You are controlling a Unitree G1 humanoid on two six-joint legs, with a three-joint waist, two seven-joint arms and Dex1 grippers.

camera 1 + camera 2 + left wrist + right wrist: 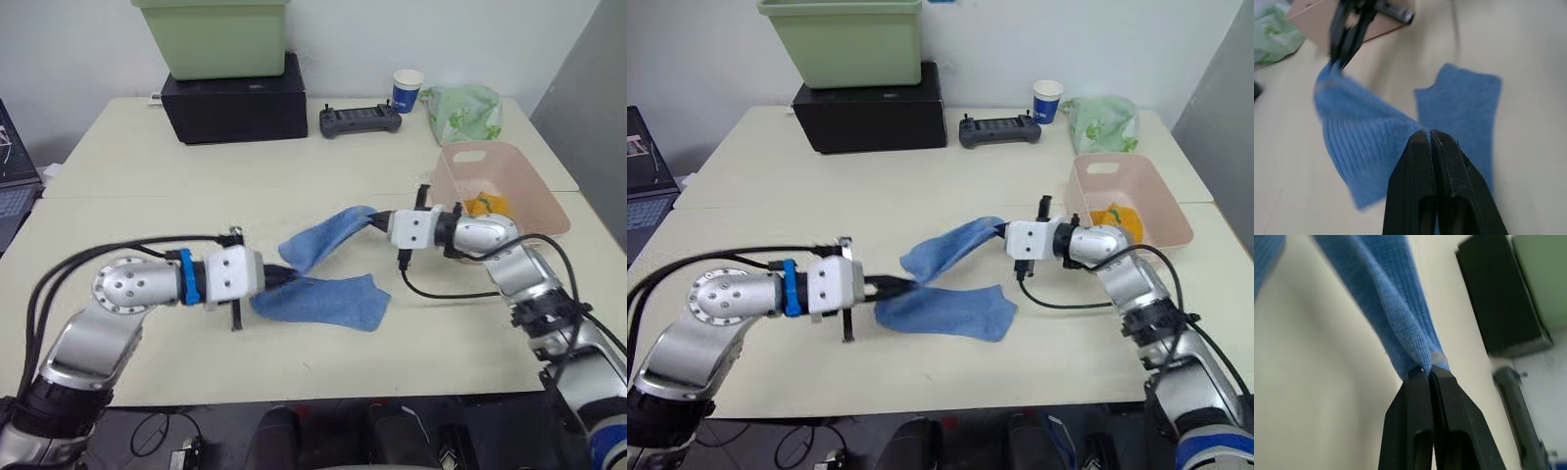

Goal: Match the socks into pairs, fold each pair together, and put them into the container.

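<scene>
From the head camera you see two blue socks: one lifted sock [323, 240] stretched between left gripper [284, 277] and right gripper [377, 221], one flat sock [323, 300] on the worktop [147, 176]. An orange sock [485, 205] lies in the pink basket [534, 201]. Your left wrist view shows jaws clenched on the lifted sock's end. Your right wrist view shows jaws pinching the other end.

Green tub [214, 37] at 12 o'clock: top cut by frame edge. Orange socks [484, 205] part-hidden by pink container [529, 196] wall; count unclear. Cup [408, 90] print too small to read.
</scene>
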